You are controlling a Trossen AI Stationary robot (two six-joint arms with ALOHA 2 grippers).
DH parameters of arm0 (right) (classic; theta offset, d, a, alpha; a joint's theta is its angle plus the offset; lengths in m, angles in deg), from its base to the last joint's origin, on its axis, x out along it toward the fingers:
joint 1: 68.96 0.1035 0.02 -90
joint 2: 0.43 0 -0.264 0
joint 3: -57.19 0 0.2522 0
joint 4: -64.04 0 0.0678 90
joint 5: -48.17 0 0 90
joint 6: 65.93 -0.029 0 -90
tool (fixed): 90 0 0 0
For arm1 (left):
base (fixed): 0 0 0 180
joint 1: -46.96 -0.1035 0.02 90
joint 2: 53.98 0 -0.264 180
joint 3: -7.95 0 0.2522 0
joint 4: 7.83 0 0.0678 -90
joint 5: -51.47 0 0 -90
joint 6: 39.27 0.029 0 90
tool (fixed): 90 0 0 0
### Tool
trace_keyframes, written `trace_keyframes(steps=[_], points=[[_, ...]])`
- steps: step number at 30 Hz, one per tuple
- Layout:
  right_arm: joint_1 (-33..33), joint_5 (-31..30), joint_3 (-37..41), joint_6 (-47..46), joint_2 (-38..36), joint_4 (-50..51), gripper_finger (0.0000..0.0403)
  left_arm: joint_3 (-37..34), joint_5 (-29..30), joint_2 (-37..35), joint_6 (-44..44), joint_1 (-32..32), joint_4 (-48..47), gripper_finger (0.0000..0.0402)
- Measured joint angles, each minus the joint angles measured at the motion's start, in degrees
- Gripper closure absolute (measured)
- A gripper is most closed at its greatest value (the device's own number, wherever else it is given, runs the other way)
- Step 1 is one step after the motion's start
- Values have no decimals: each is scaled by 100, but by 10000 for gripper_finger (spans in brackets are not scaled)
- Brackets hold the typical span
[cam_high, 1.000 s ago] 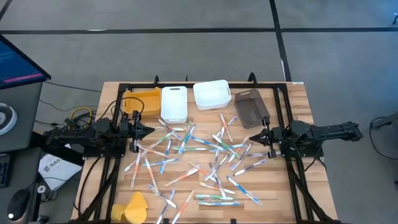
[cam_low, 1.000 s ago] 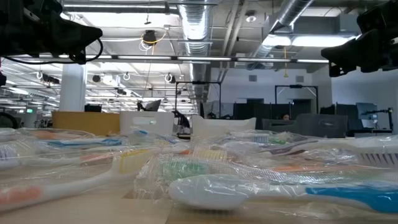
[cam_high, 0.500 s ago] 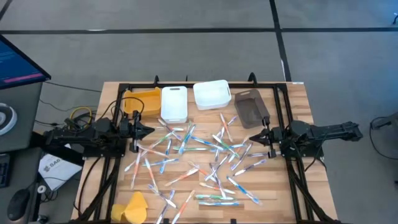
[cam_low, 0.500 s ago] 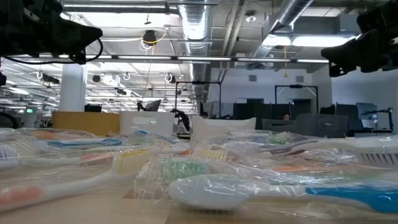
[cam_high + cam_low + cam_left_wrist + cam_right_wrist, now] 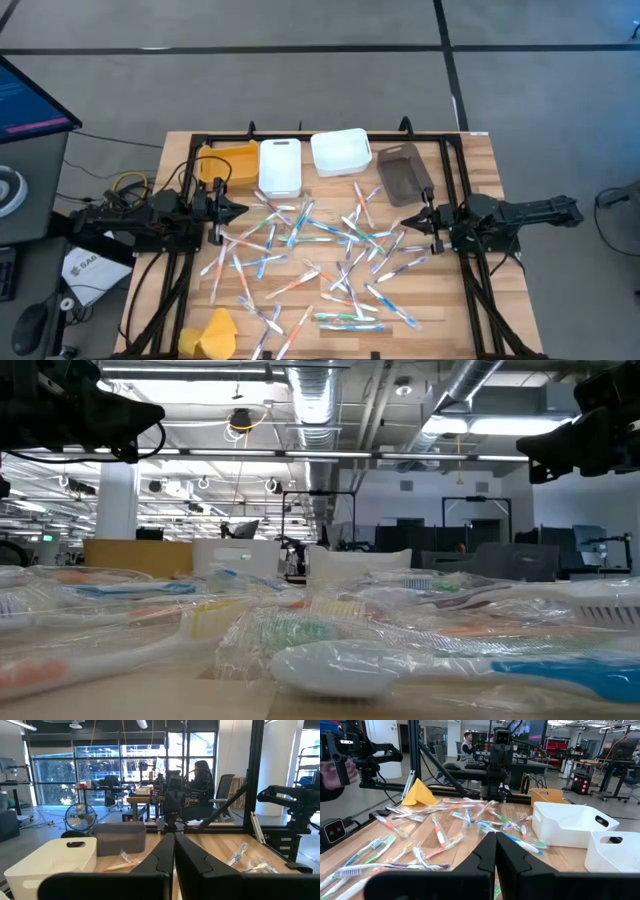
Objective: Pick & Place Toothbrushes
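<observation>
An open-plan robotics lab; bare silver ceiling ducts [image 5: 320, 400] run above the pale wooden worktable [image 5: 480, 160]; dark desk monitors [image 5: 410, 535] line the room behind it.

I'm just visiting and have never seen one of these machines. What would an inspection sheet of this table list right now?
Surface: pale wooden table inside a black metal frame.
Job's things: dozens of thin plastic toothbrushes in clear wrappers, scattered across the middle; none visibly in a bin.
Bins: orange bin, two white bins and brown bin in a row along the far edge.
Clutter: yellow cloth-like lump at the near left corner.
Grippers: left tool shut, empty, at the left edge; right tool shut, empty, at the right edge.
Cables: yellow and black wires beside the left arm.
Surroundings: grey floor, monitor at left, open office beyond.
</observation>
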Motion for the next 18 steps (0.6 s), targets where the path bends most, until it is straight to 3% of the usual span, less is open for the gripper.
trace_keyframes(steps=[13,18], points=[[-2,0,2,0,2,0,403,0,-2,0,-22,0,49,394],[-2,0,2,0,2,0,403,0,-109,2,-485,2,55,394]])
